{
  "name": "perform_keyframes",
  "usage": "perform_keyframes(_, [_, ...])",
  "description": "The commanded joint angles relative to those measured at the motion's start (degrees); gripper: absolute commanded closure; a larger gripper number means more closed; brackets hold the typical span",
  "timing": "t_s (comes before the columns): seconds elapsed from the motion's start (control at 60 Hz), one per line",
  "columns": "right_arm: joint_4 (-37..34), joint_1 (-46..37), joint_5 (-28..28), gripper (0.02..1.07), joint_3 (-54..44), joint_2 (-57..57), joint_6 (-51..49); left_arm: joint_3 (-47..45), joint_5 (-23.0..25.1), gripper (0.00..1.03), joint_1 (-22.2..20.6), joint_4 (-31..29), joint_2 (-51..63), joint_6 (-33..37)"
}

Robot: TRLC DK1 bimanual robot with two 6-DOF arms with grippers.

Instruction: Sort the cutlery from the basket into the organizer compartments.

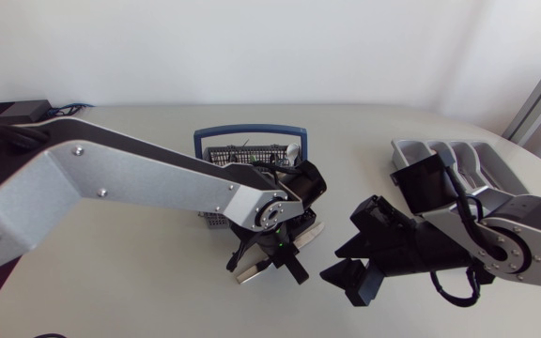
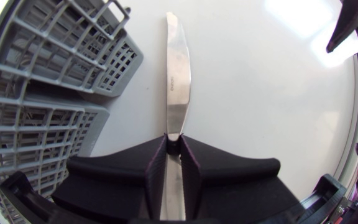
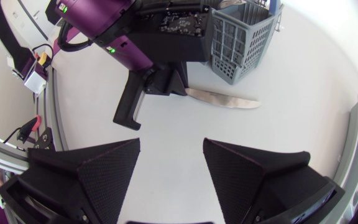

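Observation:
My left gripper (image 2: 174, 146) is shut on the handle end of a silver table knife (image 2: 178, 74). The blade points ahead of the fingers, low over the white table and right beside the grey wire cutlery basket (image 2: 48, 93). From above, the left gripper (image 1: 285, 246) holds the knife (image 1: 308, 232) just in front of the basket (image 1: 242, 155). My right gripper (image 1: 347, 260) stands open and empty a short way right of the knife. Its wrist view shows the open right gripper (image 3: 169, 163) facing the left gripper (image 3: 180, 89), the knife (image 3: 224, 98) and the basket (image 3: 241, 34).
The grey organizer (image 1: 477, 155) with several long compartments stands at the back right, behind my right arm. A blue-rimmed edge runs along the back of the basket. Bare tabletop lies between the two grippers and along the front edge.

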Motion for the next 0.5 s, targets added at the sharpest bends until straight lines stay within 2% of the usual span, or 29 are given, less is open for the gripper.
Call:
perform_keyframes(0.0, [-0.40,-0.33,-0.11,0.33,-1.18,-0.73,-0.72,-2.17,0.26,1.00,-0.85,-0.38,2.01,1.24])
perform_keyframes(0.483, [-1.63,-4.11,-2.83,0.33,-1.44,-3.45,-2.04,-3.49,2.29,1.00,-0.58,-0.11,-5.64,2.21])
